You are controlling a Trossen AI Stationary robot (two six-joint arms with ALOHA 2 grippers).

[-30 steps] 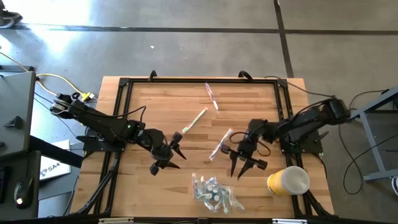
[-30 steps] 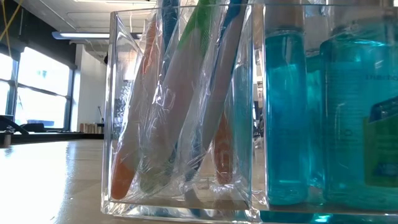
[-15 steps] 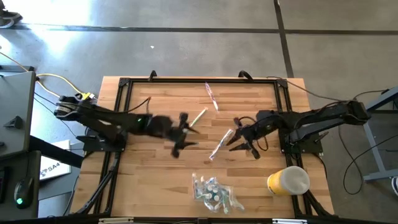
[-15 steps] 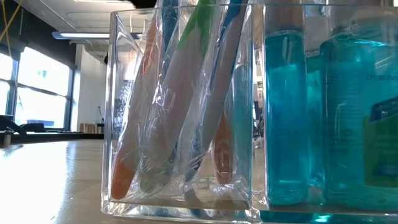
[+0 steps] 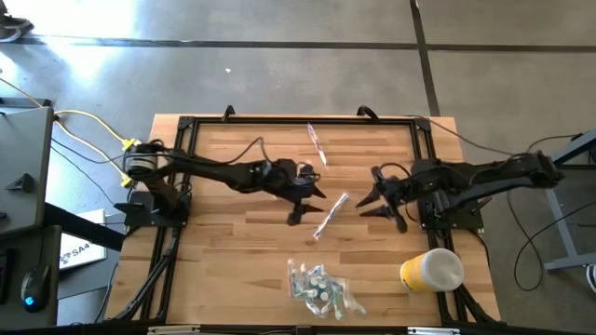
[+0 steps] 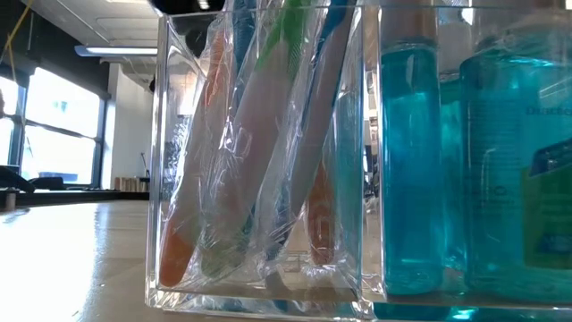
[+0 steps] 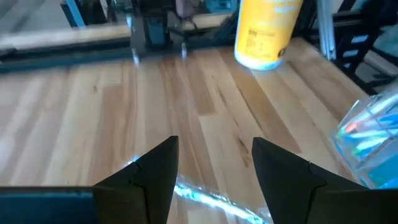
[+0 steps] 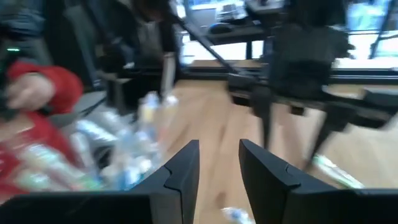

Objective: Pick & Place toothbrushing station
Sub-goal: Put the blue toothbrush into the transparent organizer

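Note:
A wrapped toothbrush (image 5: 330,215) lies flat on the wooden table's middle, and a second one (image 5: 318,144) lies near the far edge. My left gripper (image 5: 309,205) hovers open over the table's middle, with a glinting toothbrush wrapper (image 7: 208,202) on the table just under its fingers. My right gripper (image 5: 372,207) hangs open to the right of the middle toothbrush, above the table, with nothing between its fingers. A clear box (image 5: 321,287) of wrapped toothbrushes (image 6: 259,152) stands near the front edge.
A yellow cup (image 5: 431,270) lies at the near right corner. Blue bottles (image 6: 474,152) stand in the clear box. A black frame (image 5: 298,121) rims the table. Bare wood lies at the far left and the near left.
My left gripper has swept from the near left up to the table's middle, sinking a little and covering the green toothbrush that lay there. My right gripper has moved toward the far edge and tipped from pointing down to nearly level. The toothbrushes have stayed put.

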